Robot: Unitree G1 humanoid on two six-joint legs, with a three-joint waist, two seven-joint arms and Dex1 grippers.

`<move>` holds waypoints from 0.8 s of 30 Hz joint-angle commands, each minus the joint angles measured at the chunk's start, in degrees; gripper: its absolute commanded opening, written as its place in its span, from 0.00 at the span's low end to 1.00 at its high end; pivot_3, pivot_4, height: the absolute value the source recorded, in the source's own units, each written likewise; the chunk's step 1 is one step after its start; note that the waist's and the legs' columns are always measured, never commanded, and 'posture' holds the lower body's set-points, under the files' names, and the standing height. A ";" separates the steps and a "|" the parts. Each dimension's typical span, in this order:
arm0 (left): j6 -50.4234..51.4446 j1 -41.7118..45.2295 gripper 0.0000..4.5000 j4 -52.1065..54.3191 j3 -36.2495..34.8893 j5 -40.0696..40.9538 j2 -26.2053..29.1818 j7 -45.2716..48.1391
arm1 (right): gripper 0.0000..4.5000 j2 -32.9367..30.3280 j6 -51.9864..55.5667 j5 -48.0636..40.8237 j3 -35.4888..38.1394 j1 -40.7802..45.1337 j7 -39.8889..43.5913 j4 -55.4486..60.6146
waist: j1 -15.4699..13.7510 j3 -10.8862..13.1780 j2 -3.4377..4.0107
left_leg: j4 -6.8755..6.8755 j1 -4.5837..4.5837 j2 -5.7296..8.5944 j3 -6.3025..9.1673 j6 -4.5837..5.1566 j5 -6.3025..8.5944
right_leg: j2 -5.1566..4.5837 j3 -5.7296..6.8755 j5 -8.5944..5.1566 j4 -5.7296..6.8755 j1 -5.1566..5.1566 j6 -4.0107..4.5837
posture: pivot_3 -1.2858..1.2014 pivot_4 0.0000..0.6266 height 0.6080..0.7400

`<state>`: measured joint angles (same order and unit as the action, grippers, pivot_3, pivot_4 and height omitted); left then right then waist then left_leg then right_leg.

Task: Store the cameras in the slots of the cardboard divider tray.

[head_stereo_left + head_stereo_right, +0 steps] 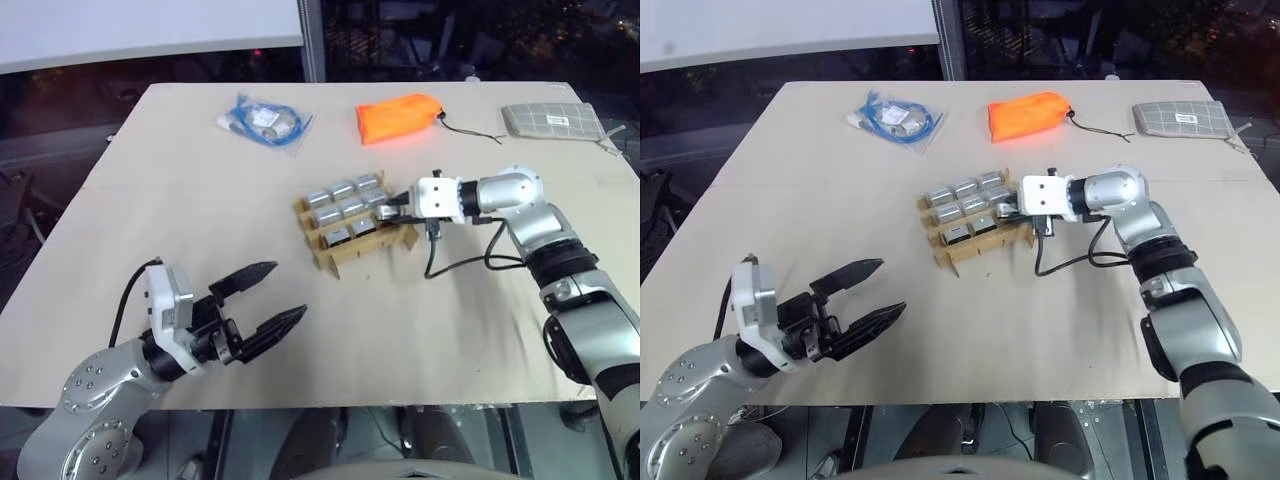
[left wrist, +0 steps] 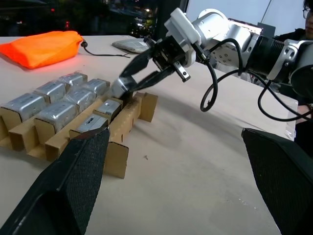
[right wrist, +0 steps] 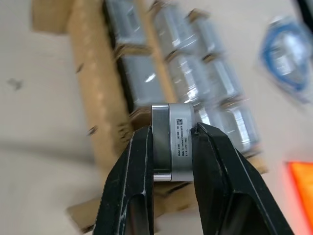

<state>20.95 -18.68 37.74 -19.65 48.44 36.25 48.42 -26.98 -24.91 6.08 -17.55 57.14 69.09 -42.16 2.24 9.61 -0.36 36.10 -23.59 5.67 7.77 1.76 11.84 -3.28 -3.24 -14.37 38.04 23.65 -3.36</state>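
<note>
- the right gripper (image 3: 171,147) is clamping a camera (image 3: 171,142) by its flat sides, just over the cardboard divider tray (image 1: 340,255).
- it's looking small, rigid and smooth, so probably slippery.
- the left gripper (image 1: 265,295) is hanging with fingers spread, holding nothing.

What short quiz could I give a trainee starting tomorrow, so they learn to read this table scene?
1. True or false: the right gripper is shut on a small silver-grey boxy camera.
2. The left gripper is: A open, B shut on a cable.
3. Which bright item lies beyond the brown corrugated cardboard divider tray?

Key: 1 true; 2 A; 3 the orange fabric pouch.
</note>
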 commanded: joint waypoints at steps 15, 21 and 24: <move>-1.01 -1.69 1.00 4.38 0.01 -0.36 -1.10 -2.07 | 0.13 0.45 -7.44 2.77 -2.47 10.80 8.57 -14.17 | -0.05 0.00 0.00 | 0.00 0.02 0.00 0.01 -0.03 -0.01 | 0.00 0.01 0.00 -0.01 -0.01 0.00 | 0.52 0.24 1.00; -1.36 -2.55 1.00 4.76 0.22 -0.55 -1.64 -2.34 | 0.13 1.21 -5.62 1.31 -1.91 11.93 12.94 -16.21 | -0.25 0.01 0.01 | 0.00 -0.01 0.00 0.04 -0.05 -0.01 | 0.00 0.05 0.00 -0.03 0.00 0.01 | 0.52 0.24 1.00; -1.61 -2.97 1.00 4.62 0.11 -0.70 -1.96 -2.14 | 0.13 2.06 -3.94 1.13 -1.57 12.45 13.54 -17.60 | -0.23 0.01 0.01 | -0.03 -0.02 0.00 0.04 -0.10 -0.01 | 0.00 0.04 0.00 -0.05 0.00 0.01 | 0.52 0.24 1.00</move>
<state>20.73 -21.28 40.08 -19.55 47.92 34.46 46.03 -25.37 -29.96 7.76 -19.68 68.60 80.38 -59.01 2.01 9.61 -0.34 36.06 -23.62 5.68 7.81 1.64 11.83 -3.29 -3.20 -14.37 37.99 23.65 -3.34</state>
